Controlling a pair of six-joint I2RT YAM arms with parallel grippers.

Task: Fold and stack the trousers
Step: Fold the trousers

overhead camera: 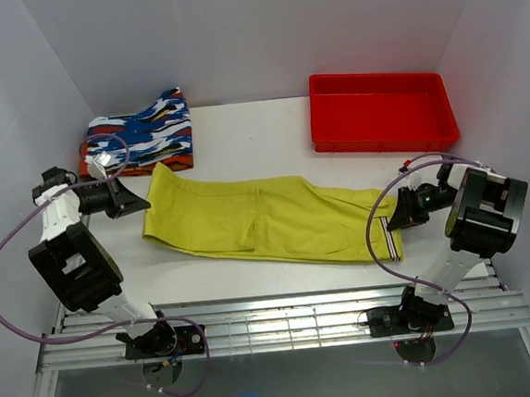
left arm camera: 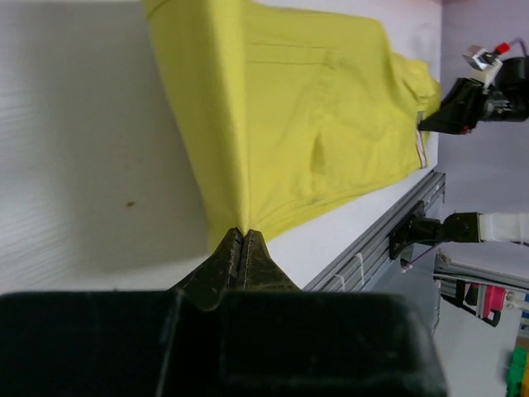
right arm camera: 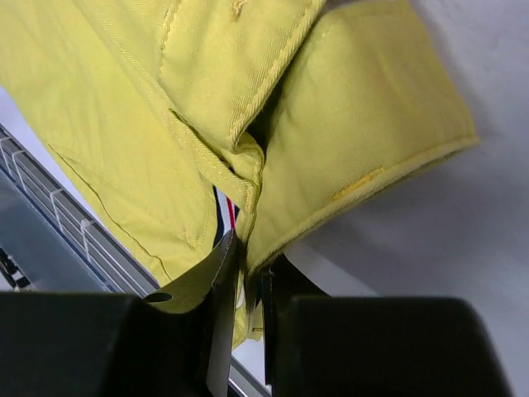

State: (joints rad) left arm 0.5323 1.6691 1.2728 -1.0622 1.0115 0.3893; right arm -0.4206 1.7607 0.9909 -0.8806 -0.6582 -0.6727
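Note:
The yellow-green trousers [overhead camera: 267, 219] lie stretched across the table, folded lengthwise. The striped side band [overhead camera: 393, 240] shows at their right end. My left gripper [overhead camera: 145, 204] is shut on the trousers' left end and lifts the cloth edge there; in the left wrist view [left arm camera: 242, 236] its jaws pinch a yellow fold [left arm camera: 297, 107]. My right gripper [overhead camera: 395, 217] is shut on the waist end; in the right wrist view [right arm camera: 248, 260] its jaws clamp the thick waistband [right arm camera: 364, 141], with the striped band [right arm camera: 223, 215] just behind.
A folded blue, white, black and orange patterned garment [overhead camera: 143, 130] lies at the back left. A red tray [overhead camera: 380, 110] stands at the back right. A metal rail [overhead camera: 276, 323] runs along the table's near edge.

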